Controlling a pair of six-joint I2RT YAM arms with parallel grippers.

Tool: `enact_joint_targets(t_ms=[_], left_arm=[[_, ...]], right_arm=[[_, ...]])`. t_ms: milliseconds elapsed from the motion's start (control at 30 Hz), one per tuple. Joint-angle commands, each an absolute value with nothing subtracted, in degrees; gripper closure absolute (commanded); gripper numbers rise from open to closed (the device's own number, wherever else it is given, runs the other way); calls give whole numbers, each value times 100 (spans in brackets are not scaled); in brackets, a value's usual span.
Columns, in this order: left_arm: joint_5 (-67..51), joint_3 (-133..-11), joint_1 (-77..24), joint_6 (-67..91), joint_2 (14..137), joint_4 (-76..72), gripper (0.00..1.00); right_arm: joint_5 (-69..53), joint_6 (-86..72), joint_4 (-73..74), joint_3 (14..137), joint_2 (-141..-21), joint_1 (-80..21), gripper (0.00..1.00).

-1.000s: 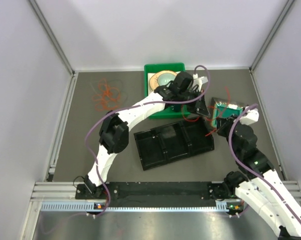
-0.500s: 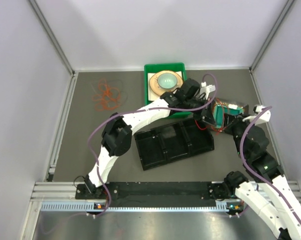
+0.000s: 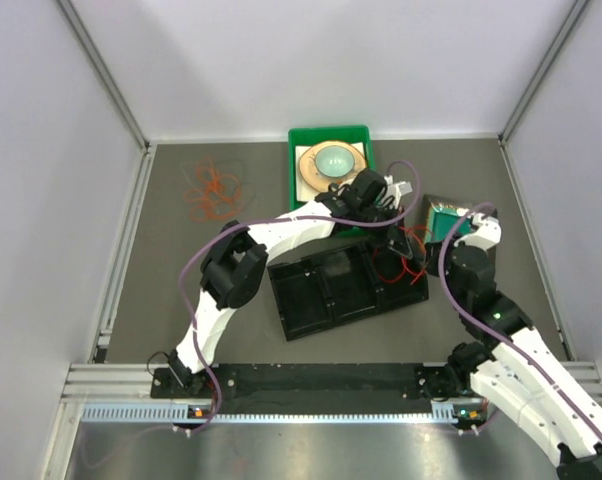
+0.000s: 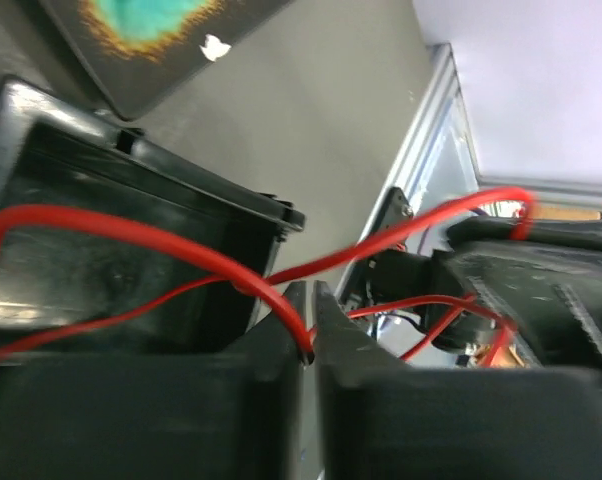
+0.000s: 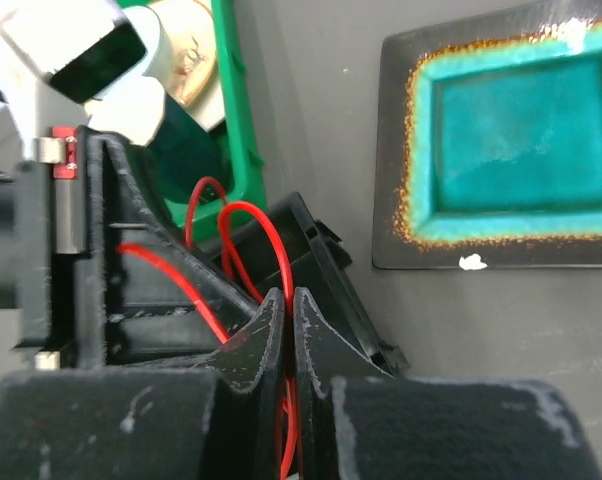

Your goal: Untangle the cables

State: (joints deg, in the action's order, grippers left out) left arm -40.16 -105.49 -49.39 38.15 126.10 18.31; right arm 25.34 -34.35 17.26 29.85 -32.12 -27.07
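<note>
My left gripper (image 4: 306, 310) has its fingers pressed together on the red cable (image 4: 131, 230), pinching it right at the tips, above the right end of the black tray (image 3: 331, 290). From that pinch one stretch of the cable bends back in a wide loop over the tray's end compartment. Another stretch runs away from the tray to my right gripper (image 5: 289, 305).

That one is clamped on the same red cable too. Its two fingers meet with the strand running down between them, just off the tray's right corner. Above its fingertips two narrow red loops stand up against the tray's wall. The two grippers sit close together, facing each other, with slack red cable hanging between them above the tray's right end.

The teal plate (image 5: 511, 130) lies flat on the table (image 3: 181, 290), just beyond the tray's right end. The green bin (image 3: 353, 135) stands behind the tray, touching or nearly touching its far edge.

The orange cable (image 3: 213, 190) lies in a loose bundle on the table, well apart from the tray, off past its far left corner. Neither gripper touches it.
</note>
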Motion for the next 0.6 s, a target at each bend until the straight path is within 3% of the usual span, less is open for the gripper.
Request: enact_joint_targets(t_ms=[0, 100, 200, 567], left_arm=[[-3657, -10644, -4931, 3454, 12463, 2012, 72], [-3455, -10574, -4931, 3331, 12296, 2196, 49], [-3191, -10573, -4931, 3164, 12085, 2407, 42], [-2611, -10582, -4861, 2909, 11497, 2874, 39]], right_arm=[[2400, -3665, 932, 2892, -3568, -2654, 100], [2364, -3866, 975, 2997, -3928, -2654, 100], [2347, -4007, 854, 3059, -4148, -2646, 100], [2426, -4157, 571, 2979, -4403, -2654, 100]])
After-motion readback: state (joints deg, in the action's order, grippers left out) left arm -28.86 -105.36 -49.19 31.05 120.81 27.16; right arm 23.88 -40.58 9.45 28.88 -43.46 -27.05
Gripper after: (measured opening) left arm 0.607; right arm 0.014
